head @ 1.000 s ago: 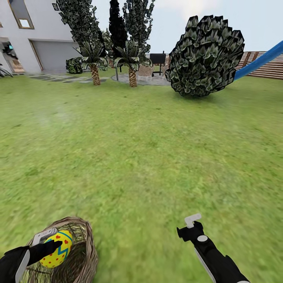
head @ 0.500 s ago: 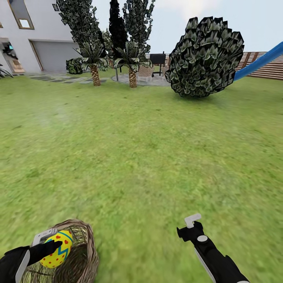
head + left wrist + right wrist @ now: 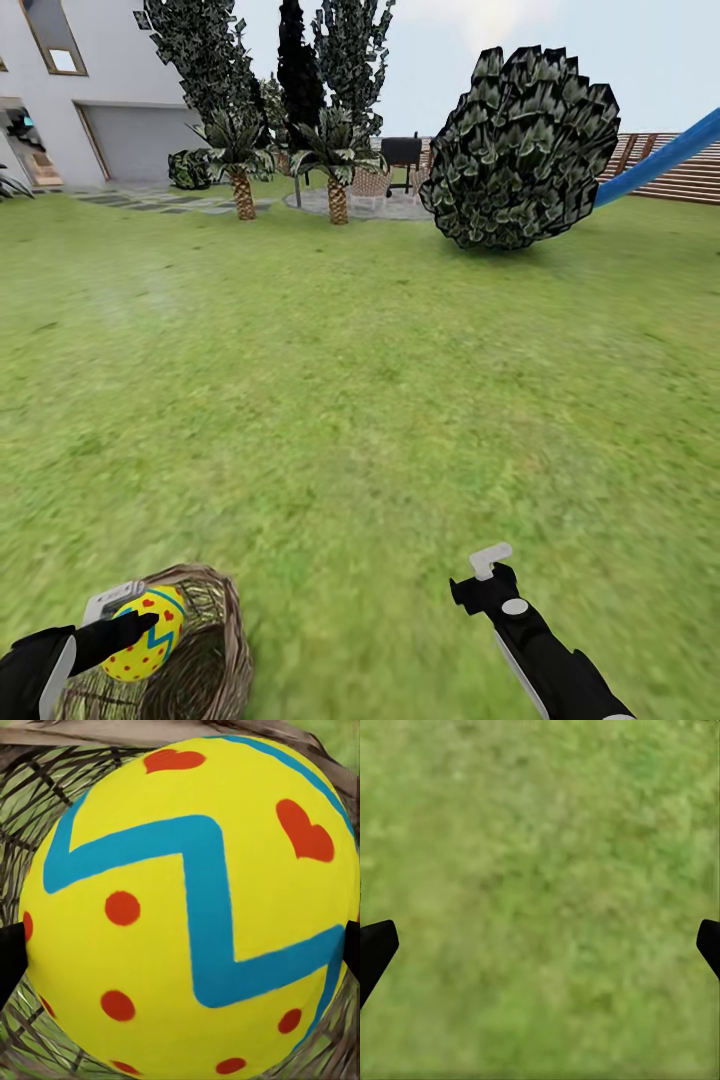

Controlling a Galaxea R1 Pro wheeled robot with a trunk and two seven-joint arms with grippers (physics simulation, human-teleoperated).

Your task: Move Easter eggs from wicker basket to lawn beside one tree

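Note:
My left gripper (image 3: 130,618) is shut on a yellow Easter egg (image 3: 150,632) with a teal zigzag and red dots and hearts. It holds the egg just above the wicker basket (image 3: 215,640) at the near left of the lawn (image 3: 360,380). Close up, the egg (image 3: 187,907) sits between the left gripper's (image 3: 180,952) two black fingertips, with the basket's lattice (image 3: 45,787) behind it. What else is in the basket is hidden. My right gripper (image 3: 478,575) hangs open and empty over bare grass (image 3: 540,870). Trees are in view across the lawn.
Far across the grass stand a large round shrub (image 3: 520,145), two short palms (image 3: 243,190), a black grill (image 3: 402,152), a blue slide (image 3: 660,160) before a slat fence, and a white house (image 3: 90,90).
The basket sits slightly lower in the head view, while the egg and both grippers keep their places. The egg is a little further above the basket's rim.

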